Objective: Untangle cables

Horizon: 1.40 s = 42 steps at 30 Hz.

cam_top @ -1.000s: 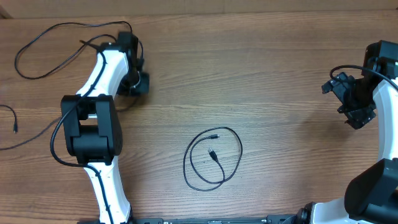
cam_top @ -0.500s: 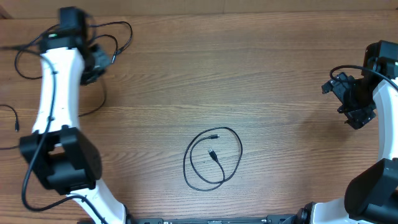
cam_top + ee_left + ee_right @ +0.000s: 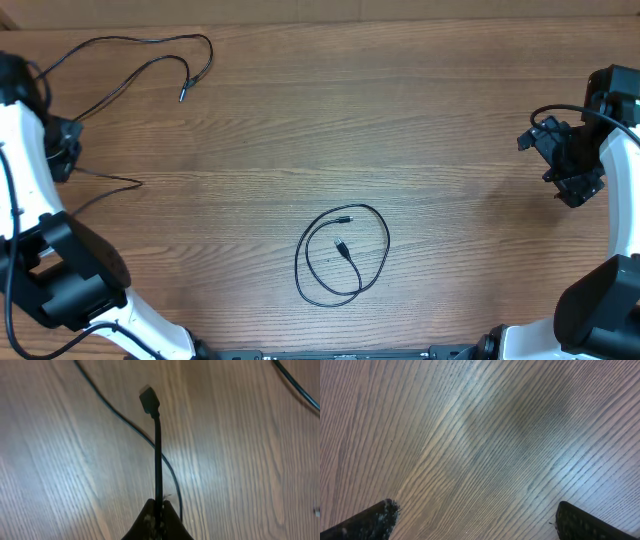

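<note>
The left wrist camera gives what the overhead view cannot. It shows the left claw (image 3: 158,520) pressed together on a pinched cable (image 3: 158,455), a thin black cord that rises straight toward 12 o'clock. The cord ends in a small, slightly blurred rectangular plug (image 3: 148,400). Beneath it a second cord (image 3: 120,422) lies flat on the wooden worktop (image 3: 240,460), curving from 11 o'clock down toward the fingertips, and a third strand (image 3: 295,385) crosses the corner at 1 o'clock. From above, this claw is only a dark shape at the 9 o'clock edge, and its grip cannot be made out. Only the overhead view shows the whole layout. A long cable (image 3: 120,50) wanders in open loops across the 10 to 11 o'clock corner, and its free end points down toward 6 o'clock. A thin strand (image 3: 125,180) makes a sharp V just beside the left arm, though whether it is the pinched cord cannot be told. A coiled cable (image 3: 345,255) lies in one loose ring near 6 o'clock of centre, both small plugs tucked inside the ring, well apart from either arm. The right wrist camera shows the right claw (image 3: 475,512) spread wide. Its two dark fingertips (image 3: 375,517) sit at the lower corners, with only bare wood grain between them. From above, this claw hangs at the 3 o'clock edge, well apart from every cord.
</note>
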{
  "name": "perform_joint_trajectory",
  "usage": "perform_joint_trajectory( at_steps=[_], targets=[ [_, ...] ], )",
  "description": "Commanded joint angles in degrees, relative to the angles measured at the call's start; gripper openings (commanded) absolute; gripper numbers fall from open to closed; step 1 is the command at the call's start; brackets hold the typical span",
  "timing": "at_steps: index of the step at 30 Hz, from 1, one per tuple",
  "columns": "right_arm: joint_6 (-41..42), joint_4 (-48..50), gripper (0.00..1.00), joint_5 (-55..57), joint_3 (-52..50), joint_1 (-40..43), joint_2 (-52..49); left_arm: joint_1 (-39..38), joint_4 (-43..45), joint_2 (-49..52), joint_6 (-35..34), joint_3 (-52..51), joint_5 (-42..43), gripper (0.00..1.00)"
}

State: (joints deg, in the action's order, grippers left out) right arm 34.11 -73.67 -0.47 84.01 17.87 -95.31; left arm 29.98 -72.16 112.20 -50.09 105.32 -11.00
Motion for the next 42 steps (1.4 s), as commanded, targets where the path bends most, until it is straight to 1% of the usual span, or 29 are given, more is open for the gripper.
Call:
perform_joint_trajectory(
  at_steps=[1, 2, 5, 6, 10, 13, 15, 16, 19, 21, 24, 25, 26, 27, 29, 30, 31, 33, 35, 38, 42],
  targets=[
    [0.2, 0.1, 1.00, 0.4, 1.6, -0.1, -0.2, 1.2, -0.3, 0.0, -1.7, -0.3, -1.2, 0.11],
    [0.2, 0.1, 1.00, 0.4, 1.6, -0.1, -0.2, 1.3, -0.2, 0.0, -1.6, -0.5, -1.3, 0.18],
    [0.2, 0.1, 1.00, 0.4, 1.6, -0.1, -0.2, 1.2, 0.5, 0.1, -0.9, -1.2, -1.5, 0.22],
    [0.2, 0.1, 1.00, 0.4, 1.6, -0.1, -0.2, 1.1, 0.7, 0.1, -0.9, -1.5, -1.7, 0.25],
    [0.2, 0.1, 1.00, 0.4, 1.6, -0.1, -0.2, 1.1, 0.9, 0.5, -0.6, -1.8, -1.6, 0.29],
    [0.2, 0.1, 1.00, 0.4, 1.6, -0.1, -0.2, 0.9, 0.8, 0.8, 3.5, -1.8, -1.1, 0.30],
    [0.2, 0.1, 1.00, 0.4, 1.6, -0.1, -0.2, 0.7, 0.9, 0.9, 5.7, -1.8, -1.0, 0.33],
    [0.2, 0.1, 1.00, 0.4, 1.6, -0.1, -0.2, 0.6, 0.9, 0.9, 6.4, -1.9, -1.0, 0.37],
    [0.2, 0.1, 1.00, 0.4, 1.6, -0.1, -0.2, 0.7, 0.8, 0.9, 6.6, -2.0, 0.2, 0.39],
    [0.2, 0.1, 1.00, 0.4, 1.6, -0.1, -0.2, 0.6, 0.7, 0.9, 11.2, -2.0, 6.3, 0.41],
    [0.2, 0.1, 1.00, 0.4, 1.6, -0.1, -0.2, 0.4, 2.3, 0.9, 22.9, -2.0, 21.9, 0.43],
    [0.2, 0.1, 1.00, 0.4, 1.6, -0.1, -0.2, 0.0, 2.9, 0.9, 27.1, -2.0, 27.1, 0.45],
    [0.2, 0.1, 1.00, 0.4, 1.6, -0.1, -0.2, -0.7, 3.3, 0.9, 30.9, -2.0, 32.3, 0.53],
    [0.2, 0.1, 1.00, 0.4, 1.6, -0.1, -0.2, -1.5, 3.4, 0.9, 34.2, -2.0, 37.2, 0.66],
    [0.2, 0.1, 1.00, 0.4, 1.6, -0.1, -0.2, -3.7, 2.4, 0.9, 39.4, -2.0, 45.0, 0.84],
    [0.2, 0.1, 1.00, 0.4, 1.6, -0.1, -0.2, -4.9, 1.6, 0.9, 40.9, -2.0, 46.6, 0.91],
    [0.2, 0.1, 1.00, 0.4, 1.6, -0.1, -0.2, -6.9, 0.1, 0.9, 42.8, -2.0, 47.6, 0.95],
    [0.2, 0.1, 1.00, 0.4, 1.6, -0.1, -0.2, -10.8, -3.2, 0.9, 46.6, -2.0, 47.1, 0.96],
    [0.2, 0.1, 1.00, 0.4, 1.6, -0.1, -0.2, -15.5, -6.3, 0.9, 49.0, -2.2, 43.9, 0.96],
    [0.2, 0.1, 1.00, 0.4, 1.6, -0.1, -0.2, -24.0, -10.0, 0.9, 49.3, -2.3, 36.3, 0.97],
    [0.2, 0.1, 1.00, 0.4, 1.6, -0.1, -0.2, -35.2, -11.2, 0.9, 49.3, -3.7, 28.5, 0.98]
  ],
)
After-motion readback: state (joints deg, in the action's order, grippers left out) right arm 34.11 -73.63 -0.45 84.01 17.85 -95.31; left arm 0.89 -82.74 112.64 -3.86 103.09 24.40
